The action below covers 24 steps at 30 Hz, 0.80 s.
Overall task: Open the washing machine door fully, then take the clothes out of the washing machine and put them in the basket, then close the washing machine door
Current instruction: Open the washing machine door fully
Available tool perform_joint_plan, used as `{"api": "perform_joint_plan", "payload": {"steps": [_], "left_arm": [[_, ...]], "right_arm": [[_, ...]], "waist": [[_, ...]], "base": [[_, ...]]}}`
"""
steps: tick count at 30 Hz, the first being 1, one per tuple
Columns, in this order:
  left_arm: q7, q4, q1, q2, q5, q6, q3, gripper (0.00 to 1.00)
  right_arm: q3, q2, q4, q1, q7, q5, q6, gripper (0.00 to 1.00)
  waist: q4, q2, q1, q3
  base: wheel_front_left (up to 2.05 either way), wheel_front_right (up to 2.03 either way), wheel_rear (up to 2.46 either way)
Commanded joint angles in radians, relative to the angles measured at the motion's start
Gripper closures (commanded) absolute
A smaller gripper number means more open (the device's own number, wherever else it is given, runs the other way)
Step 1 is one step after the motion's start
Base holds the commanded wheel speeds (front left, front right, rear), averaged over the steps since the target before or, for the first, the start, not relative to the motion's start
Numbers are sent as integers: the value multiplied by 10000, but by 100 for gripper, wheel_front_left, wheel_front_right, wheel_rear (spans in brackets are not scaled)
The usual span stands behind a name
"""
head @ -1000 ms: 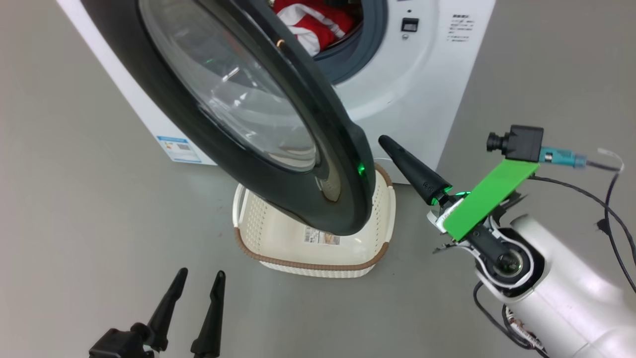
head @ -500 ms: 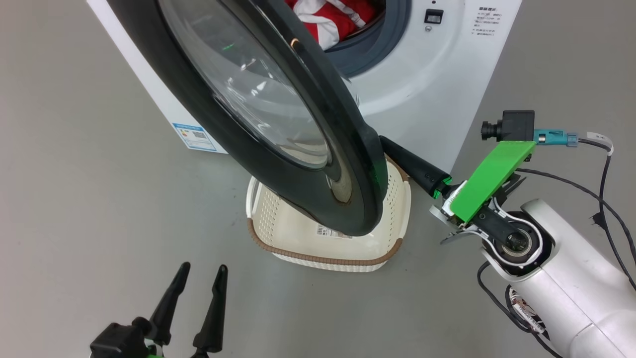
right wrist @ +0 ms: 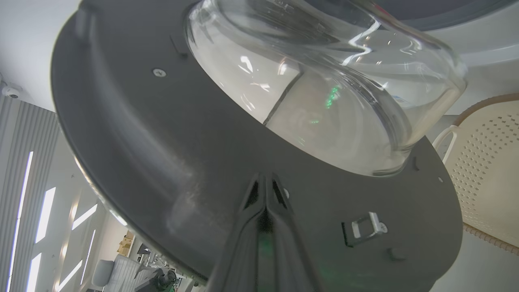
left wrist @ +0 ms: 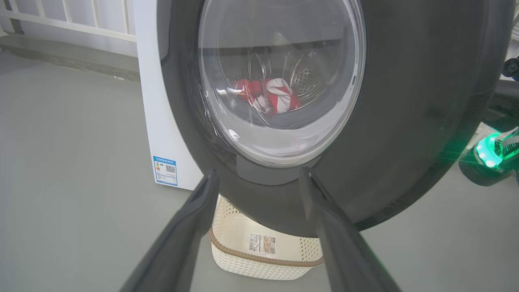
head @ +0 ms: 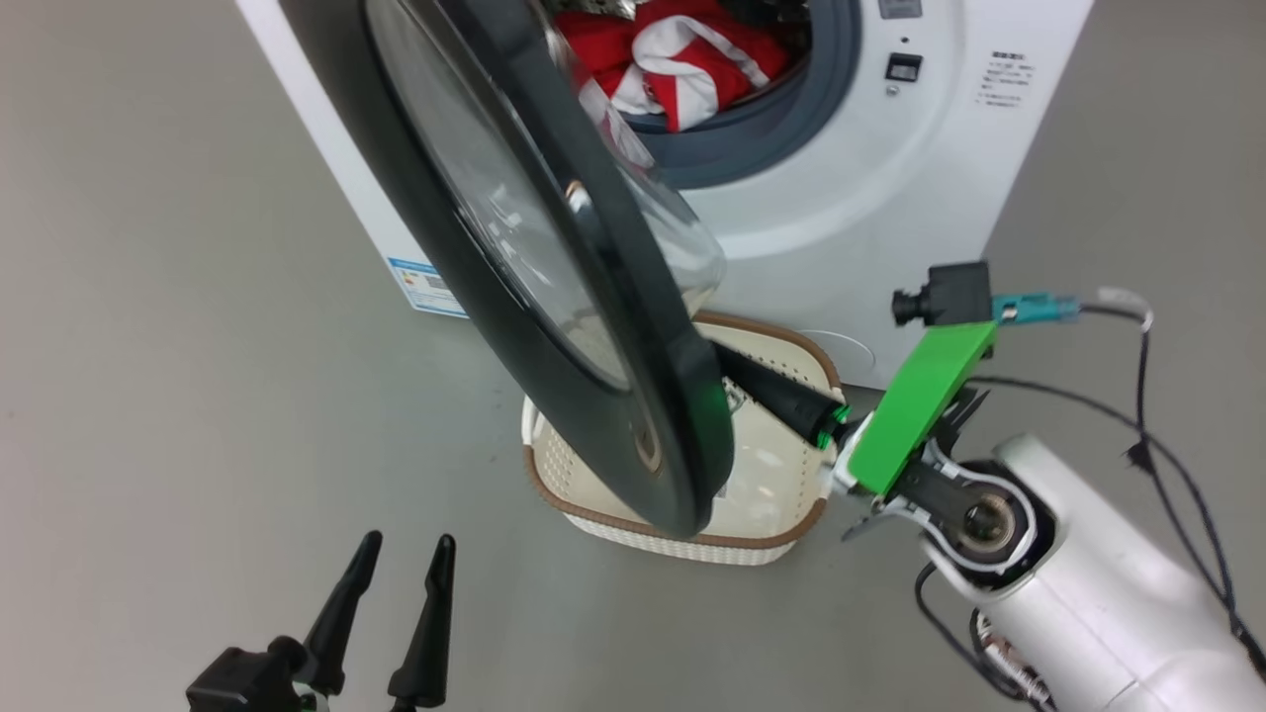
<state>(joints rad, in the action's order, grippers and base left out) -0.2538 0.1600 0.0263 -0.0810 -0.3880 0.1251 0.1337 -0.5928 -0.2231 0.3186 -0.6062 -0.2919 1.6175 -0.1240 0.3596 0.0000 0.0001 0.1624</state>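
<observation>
Left fingers spread wide, empty, near-left | washing machine door part-swung, free edge over the basket, open floor to its left | right fingers pinched together on the door's inner face, nearer arm; push goes left | clothes far, inside the washing machine.

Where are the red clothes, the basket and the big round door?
clothes [head: 692, 74], head view, middle of the pile.
basket [left wrist: 251, 267], left wrist view, front wall.
door [head: 682, 465], head view, lower black rim.
</observation>
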Motion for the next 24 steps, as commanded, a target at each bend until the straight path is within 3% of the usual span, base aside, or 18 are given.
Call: {"api": "perform_joint_plan", "payload": {"steps": [1, 24], "left_arm": [[-80, -166, 63, -72, 94, 56, -408, 0], [-80, -39, -310, 210, 414, 56, -886, 0]], "right_arm": [[-187, 273, -310, 286, -120, -92, -67, 100], [-672, 1162, -445, 584, -674, -347, -67, 100]], "waist": [[215, 0, -1, -168], [1598, 0, -1, -599]], "base": [[0, 0, 0], [0, 0, 0]]}}
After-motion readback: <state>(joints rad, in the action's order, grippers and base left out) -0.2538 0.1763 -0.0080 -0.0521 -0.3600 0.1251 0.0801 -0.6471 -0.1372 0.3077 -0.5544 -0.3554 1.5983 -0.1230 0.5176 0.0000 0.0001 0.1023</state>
